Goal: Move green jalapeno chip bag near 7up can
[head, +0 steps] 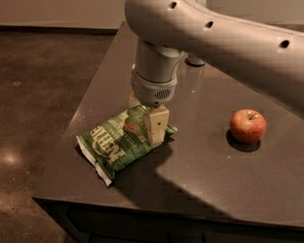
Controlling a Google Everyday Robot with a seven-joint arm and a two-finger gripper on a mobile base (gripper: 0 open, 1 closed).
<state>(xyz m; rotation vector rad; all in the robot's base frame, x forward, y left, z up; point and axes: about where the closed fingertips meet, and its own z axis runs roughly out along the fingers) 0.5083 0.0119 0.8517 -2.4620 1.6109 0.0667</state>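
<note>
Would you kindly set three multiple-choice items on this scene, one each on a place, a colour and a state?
1. The gripper is: A at the chip bag end nearer the apple; B over the apple; C above the floor.
2. The chip bag is: A blue; B yellow; C green.
3. The chip bag: A hangs in the air; B lies flat on the table; C stands upright.
Answers: A, it is down at that end; C, green wrapper with white lettering; B, it rests on the table.
</note>
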